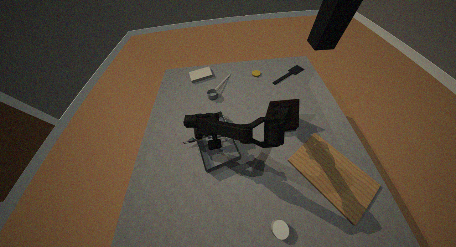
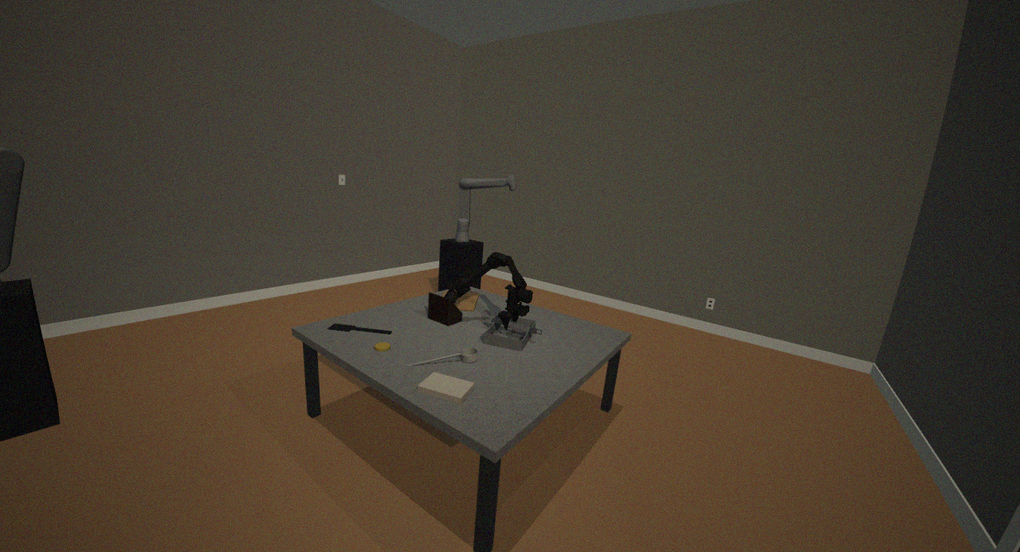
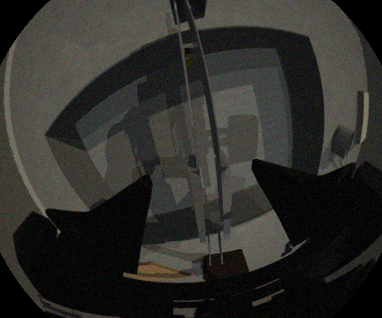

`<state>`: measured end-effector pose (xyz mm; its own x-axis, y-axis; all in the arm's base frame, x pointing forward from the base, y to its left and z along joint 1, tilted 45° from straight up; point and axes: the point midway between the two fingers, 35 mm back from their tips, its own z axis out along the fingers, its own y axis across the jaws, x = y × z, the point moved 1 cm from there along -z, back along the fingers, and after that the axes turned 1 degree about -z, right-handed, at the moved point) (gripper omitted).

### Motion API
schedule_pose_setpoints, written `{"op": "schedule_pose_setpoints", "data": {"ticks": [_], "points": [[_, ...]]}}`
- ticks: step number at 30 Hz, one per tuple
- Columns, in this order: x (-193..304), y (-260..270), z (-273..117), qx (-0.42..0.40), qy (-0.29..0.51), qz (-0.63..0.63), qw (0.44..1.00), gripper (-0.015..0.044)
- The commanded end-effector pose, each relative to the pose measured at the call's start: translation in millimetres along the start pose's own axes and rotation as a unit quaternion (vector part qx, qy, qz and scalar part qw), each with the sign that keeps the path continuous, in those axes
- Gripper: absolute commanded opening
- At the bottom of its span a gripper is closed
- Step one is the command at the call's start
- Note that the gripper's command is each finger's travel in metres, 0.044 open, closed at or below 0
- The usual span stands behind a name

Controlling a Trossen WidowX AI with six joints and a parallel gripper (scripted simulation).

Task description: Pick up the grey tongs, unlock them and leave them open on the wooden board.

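The grey tongs [image 1: 190,140] [image 3: 208,88] lie across the roasting tin [image 1: 223,164] [image 2: 503,340] [image 3: 308,88]. One end sticks out past the tin's left wall in the top view. Their two long arms lie close together, with a small yellow mark between them near the top of the wrist view. My gripper [image 3: 202,172] [image 2: 508,323] is open over the tin, pointing down, one finger on each side of the tongs, with nothing held. The arm hides part of the tongs in the top view. The wooden board [image 1: 306,156] [image 2: 468,303] [image 3: 160,270] lies to the right in the top view.
The arm's dark base [image 1: 294,118] [image 2: 443,308] stands between tin and board. A cream block [image 1: 200,74] [image 2: 445,386], a long-handled cup [image 1: 212,94] [image 2: 468,355], a yellow disc [image 1: 255,73] [image 2: 382,346] and a black spatula [image 1: 296,70] lie farther back. A white round object [image 1: 280,229] is at the front.
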<state>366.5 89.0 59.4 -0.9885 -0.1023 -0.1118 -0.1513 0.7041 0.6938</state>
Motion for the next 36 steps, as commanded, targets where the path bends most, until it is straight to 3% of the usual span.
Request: {"op": "schedule_pose_setpoints", "data": {"ticks": [1,14,26,36], "points": [[1,1,7,-0.003,0.001,0.003,1.000,0.0440],[3,2,25,-0.004,0.001,0.003,1.000,0.0440],[2,1,22,-0.001,0.000,0.000,1.000,0.0125],[2,1,22,-0.001,0.000,0.000,1.000,0.0058]]}}
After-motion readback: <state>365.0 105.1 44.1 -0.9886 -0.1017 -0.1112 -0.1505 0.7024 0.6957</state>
